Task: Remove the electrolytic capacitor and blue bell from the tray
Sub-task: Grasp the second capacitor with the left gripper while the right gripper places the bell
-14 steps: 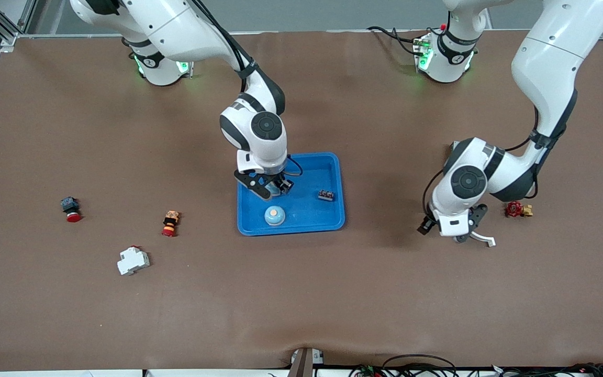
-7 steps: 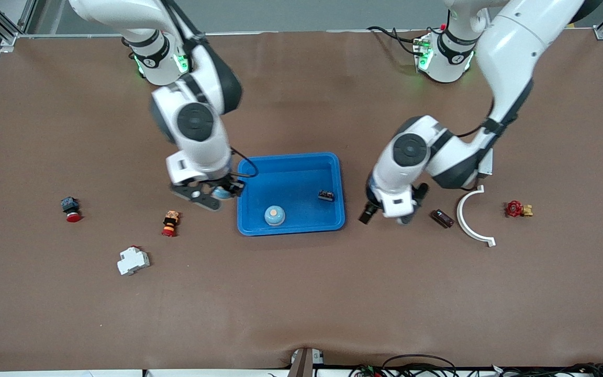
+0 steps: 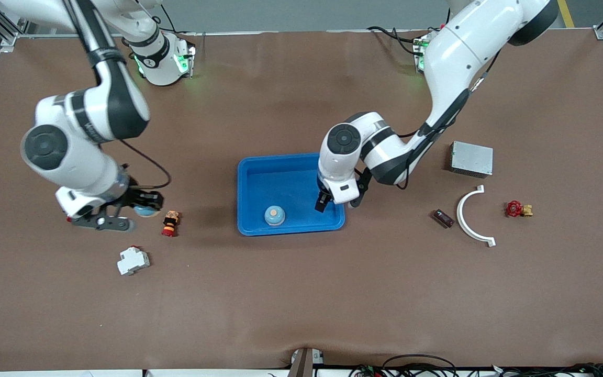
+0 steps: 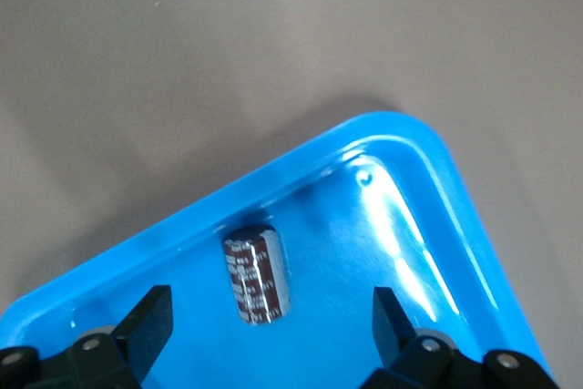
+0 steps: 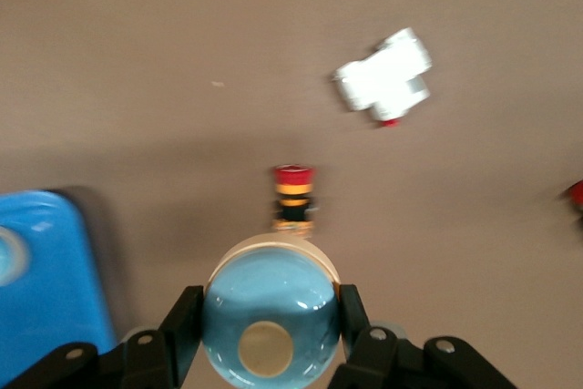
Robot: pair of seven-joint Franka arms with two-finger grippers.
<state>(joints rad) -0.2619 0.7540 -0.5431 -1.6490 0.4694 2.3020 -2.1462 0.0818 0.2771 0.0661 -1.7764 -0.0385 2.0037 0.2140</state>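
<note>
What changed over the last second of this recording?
The right gripper carried its held bell from over the blue tray toward the right arm's end of the table. The left gripper swung in over the tray, fingers open above the capacitor. The second bell stayed in the tray.

Brown mat-covered table (image 3: pixel 301 293); aluminium frame posts at corners; grey floor past edge; cables along near edge.
</note>
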